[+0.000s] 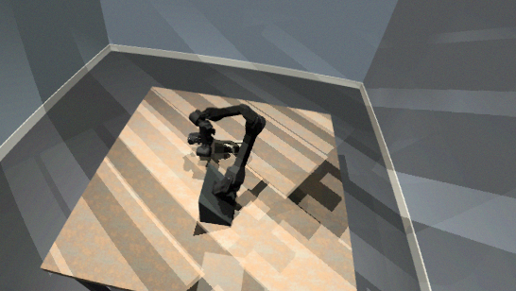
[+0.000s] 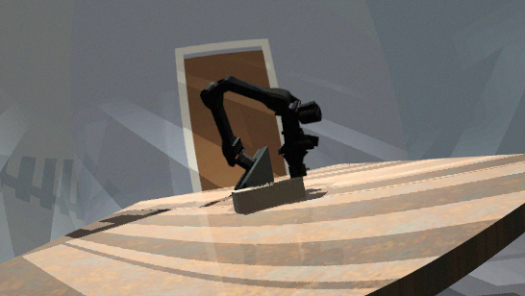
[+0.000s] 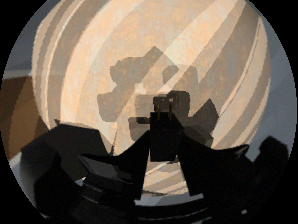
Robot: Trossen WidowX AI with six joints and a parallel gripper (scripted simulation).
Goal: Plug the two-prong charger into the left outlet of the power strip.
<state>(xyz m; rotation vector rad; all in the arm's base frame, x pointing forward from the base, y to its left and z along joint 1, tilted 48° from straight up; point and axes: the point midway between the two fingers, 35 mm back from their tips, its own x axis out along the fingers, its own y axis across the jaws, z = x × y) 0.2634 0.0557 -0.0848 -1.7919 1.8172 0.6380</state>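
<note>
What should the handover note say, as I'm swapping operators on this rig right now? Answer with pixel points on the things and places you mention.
Tool [image 1: 206, 152] [image 2: 298, 174] [image 3: 161, 132]: shut on the charger [image 3: 165, 136], its two prongs showing free in the wrist view.
Power strip [image 2: 269, 195]: on the table [image 2: 192, 255], near the tool.
Done: charger gripped.
Left: line up with the left outlet, then push both prongs in straight.
Outlets: cannot be made out clearly.
</note>
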